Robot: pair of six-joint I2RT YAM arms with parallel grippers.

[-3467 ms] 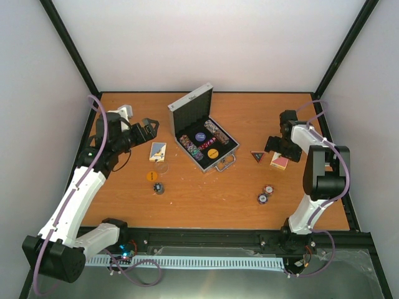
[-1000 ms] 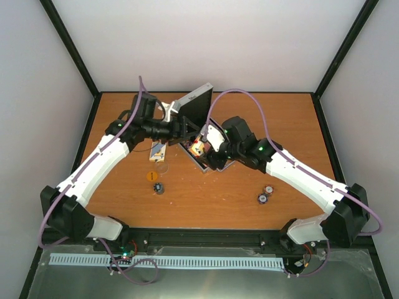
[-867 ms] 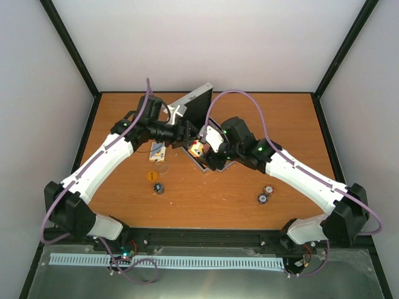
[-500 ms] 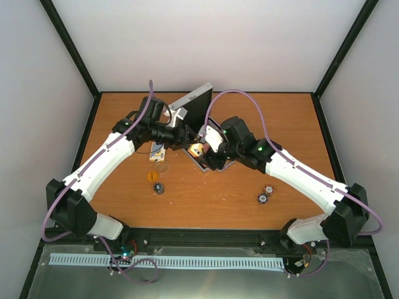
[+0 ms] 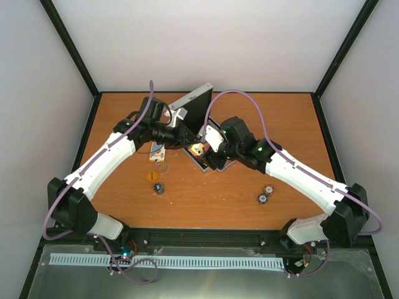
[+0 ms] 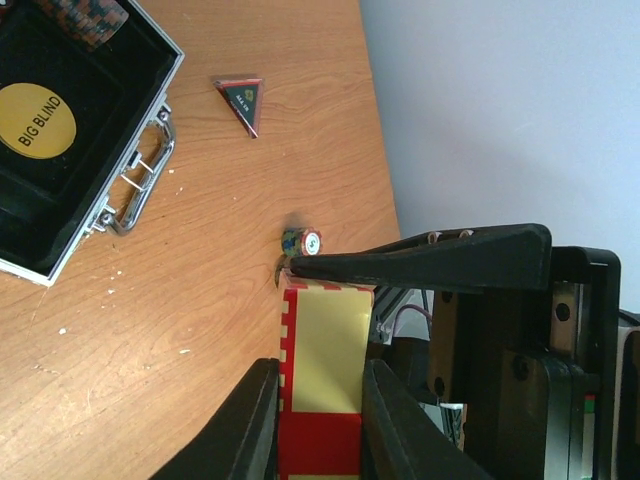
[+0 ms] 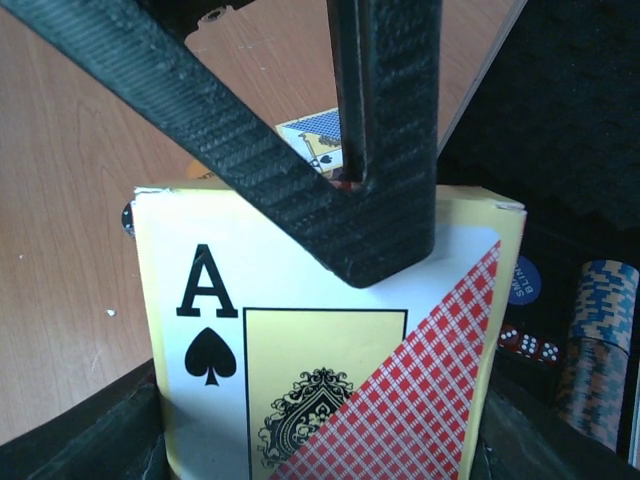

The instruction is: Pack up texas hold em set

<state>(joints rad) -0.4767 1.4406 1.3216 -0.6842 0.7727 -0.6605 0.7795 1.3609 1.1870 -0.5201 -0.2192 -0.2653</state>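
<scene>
A second ago the left gripper (image 6: 320, 400) stood wide around the red-and-yellow cardboard card box (image 7: 330, 300). Now its fingers have closed in and press the box's two broad faces. The right gripper (image 7: 320, 420) has not let go: it holds the same box across its width, ace of spades facing its camera. Both arms therefore clamp one box in the air, just above the front left corner of the small silver aluminium case (image 5: 193, 104). This looks like a handover. The right jaws probably need to release before the left arm can lay the box inside.

Most of the set is still outside the case:
- A second card box with a blue back (image 5: 158, 150) lies on the wooden table (image 5: 287, 118) just left of the case.
- A round orange disc (image 5: 150, 176) and a small stack of chips (image 5: 159, 187) lie further out in front of that card box.
- A dark triangular token (image 6: 241, 98) lies off the side of the case with the metal handle (image 6: 140, 185).
- Two more short chip stacks (image 5: 265, 194) sit well off to the front right of the case.

Inside the black lining lie a yellow round "BIG BLIND" disc (image 6: 37, 120), a tall stack of multicoloured chips (image 7: 598, 340) and red dice (image 7: 528, 345). The free room for a box therefore looks tight. The raised lid behind and the two crossed arms crowd the space above the case.
</scene>
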